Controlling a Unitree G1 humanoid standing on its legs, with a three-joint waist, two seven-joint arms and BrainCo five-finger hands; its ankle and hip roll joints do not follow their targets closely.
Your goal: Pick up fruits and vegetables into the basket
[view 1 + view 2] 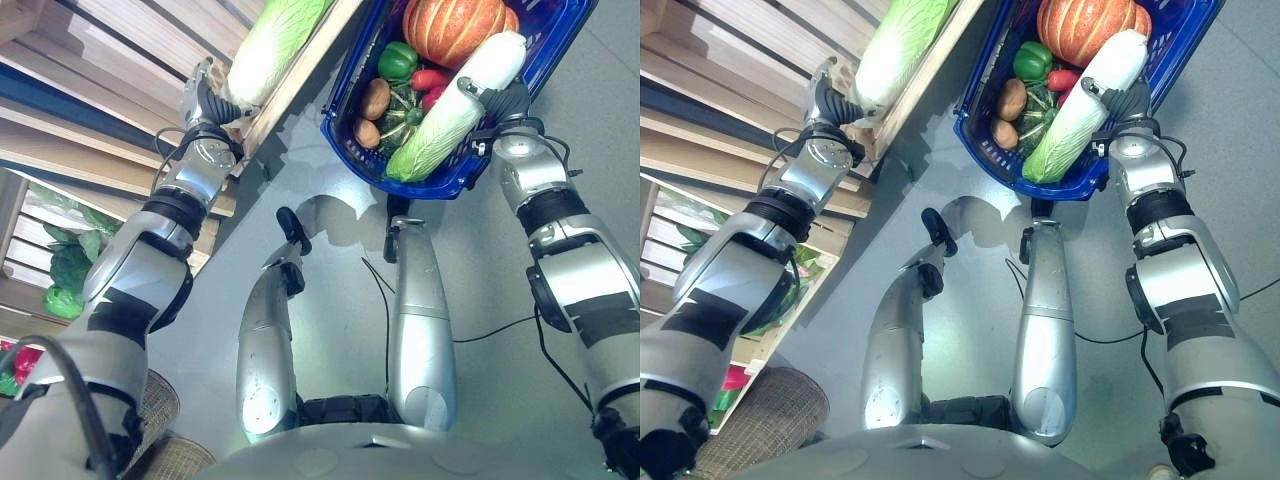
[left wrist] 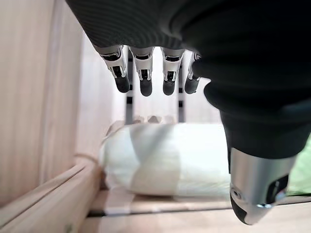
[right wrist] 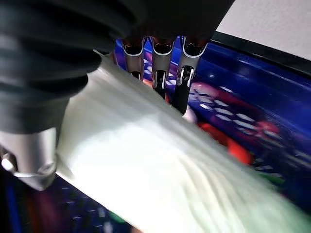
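My right hand [image 1: 490, 95] is opening its fingers and thumb to let go of a napa cabbage [image 1: 455, 110], which lies across the blue basket [image 1: 560, 45] at about one o'clock from me, over the pumpkin [image 1: 452, 27], green pepper [image 1: 397, 60] and potatoes [image 1: 374, 98] already inside. I judge this the placing step: next I should finish opening that hand and let the cabbage settle without tipping over the rim. My left hand [image 1: 205, 95], at eleven o'clock, reaches toward a second cabbage [image 2: 165, 158] on the wooden shelf [image 1: 290, 85], fingers [image 2: 143, 77] straight and apart, not yet touching it.
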